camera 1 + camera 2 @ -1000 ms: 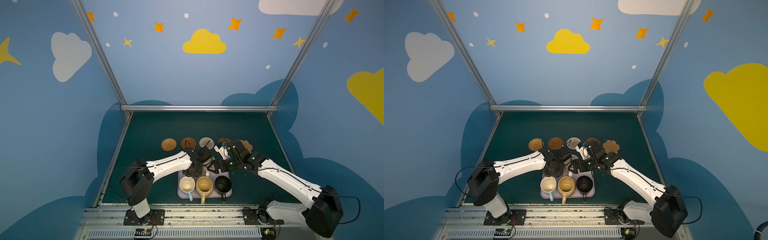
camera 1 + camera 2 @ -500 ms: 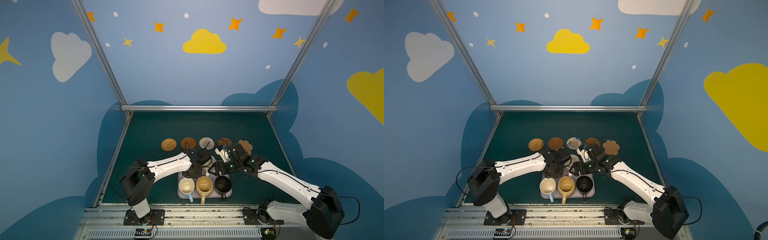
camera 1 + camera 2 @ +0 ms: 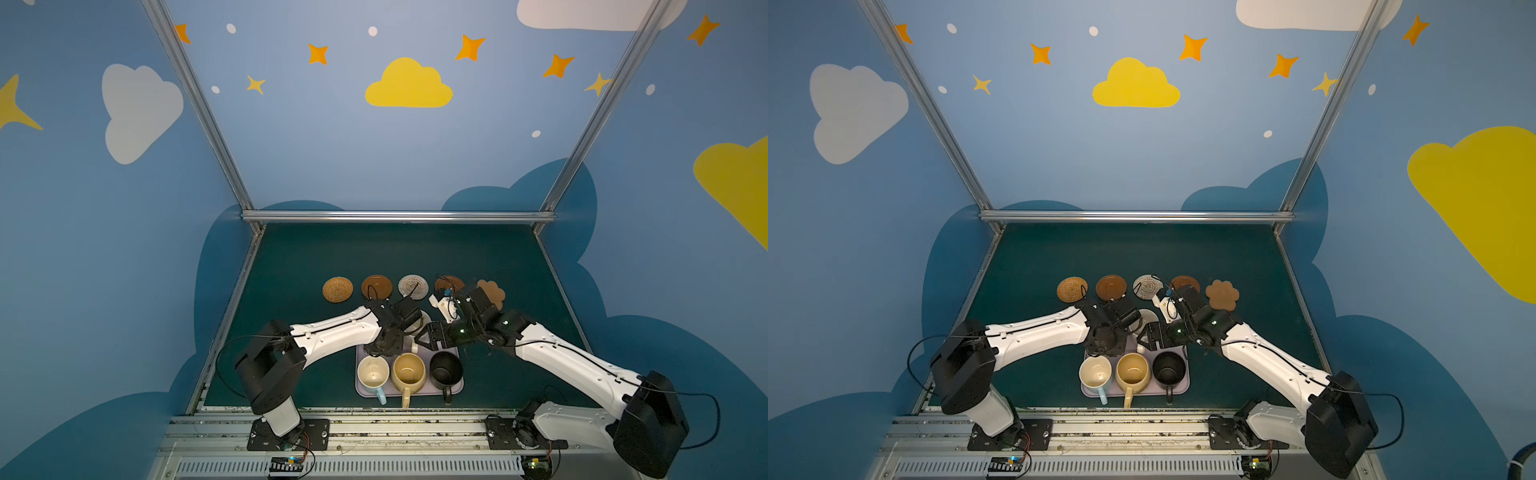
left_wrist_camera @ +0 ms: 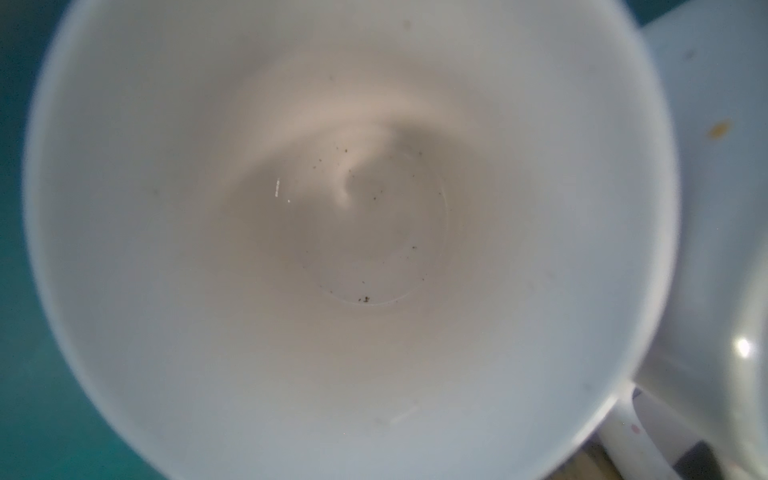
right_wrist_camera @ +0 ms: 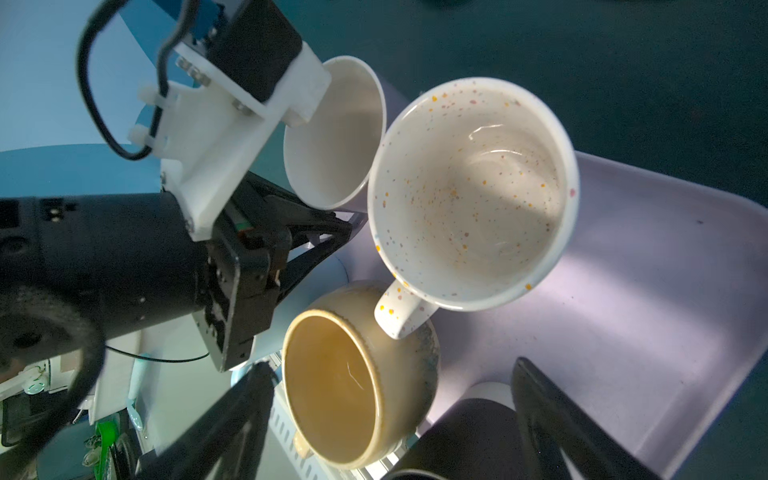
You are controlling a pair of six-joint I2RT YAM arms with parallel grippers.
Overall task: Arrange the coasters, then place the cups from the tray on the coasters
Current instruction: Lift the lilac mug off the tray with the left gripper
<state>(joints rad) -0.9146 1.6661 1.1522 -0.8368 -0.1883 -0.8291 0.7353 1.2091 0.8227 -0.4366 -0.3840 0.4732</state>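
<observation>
Five coasters lie in a row in both top views: tan woven (image 3: 338,289), dark brown (image 3: 376,286), whitish woven (image 3: 413,286), a second dark brown (image 3: 449,284) and paw-shaped cork (image 3: 492,292). On the lilac tray (image 3: 456,387) stand the light blue (image 3: 372,372), mustard (image 3: 409,371) and black (image 3: 446,368) cups. Behind them are the speckled cream-white cup (image 5: 469,191) and the lilac cup (image 5: 332,133). My left gripper (image 3: 388,345) is shut at the lilac cup's side, and its wrist view looks straight into that cup (image 4: 353,228). My right gripper (image 5: 395,436) hangs open above the tray, holding nothing.
Both arms crowd close together over the tray's back half. Dark green table (image 3: 395,253) stretches behind the coaster row to a metal rail (image 3: 399,216). The robot bases and a slotted rail (image 3: 374,428) sit just in front of the tray.
The left gripper has closed at the lilac cup. Both grippers have stayed over the tray's back. The right gripper has stayed open.
</observation>
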